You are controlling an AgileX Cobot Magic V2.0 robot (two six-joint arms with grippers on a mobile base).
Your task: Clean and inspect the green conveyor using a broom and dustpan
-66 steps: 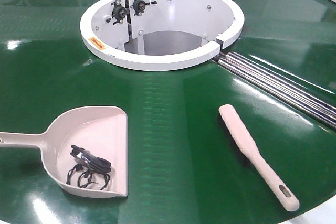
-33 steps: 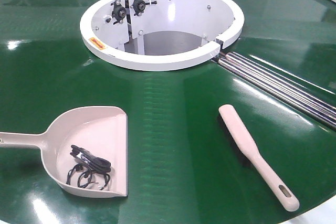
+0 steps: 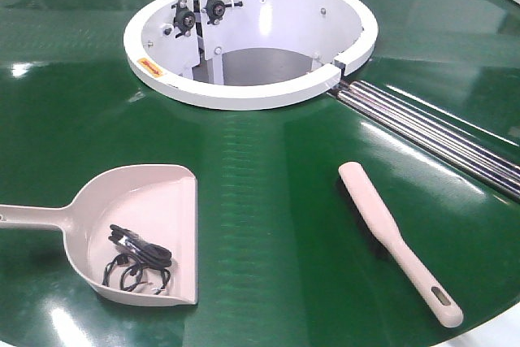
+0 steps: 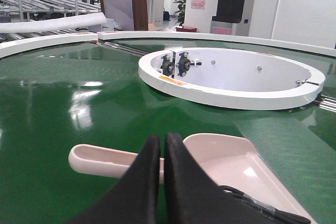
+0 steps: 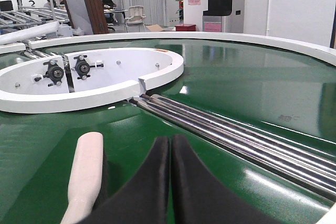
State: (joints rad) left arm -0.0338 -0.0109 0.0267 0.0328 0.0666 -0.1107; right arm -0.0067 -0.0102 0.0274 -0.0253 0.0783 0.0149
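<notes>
Dustpan [image 3: 150, 229] lower left, black debris [image 3: 138, 259] inside; broom [image 3: 396, 239] lower right, ungrasped; green conveyor [image 3: 276, 225] looks swept, inspection pending; left gripper [image 4: 161, 142], right gripper [image 5: 170, 142] both clenched empty

The front camera looks steeply down on the tabletop [image 3: 268, 225]. Both wrist cameras skim low across it, sharing the white ring housing [image 4: 231, 85] mid-tabletop.

Bright overhead light; white glare patches on glossy conveyor [image 3: 268, 225]. Soft shadows under broom [image 3: 390, 229]. Wrist views: near fingers blurry, bg sharp.
</notes>
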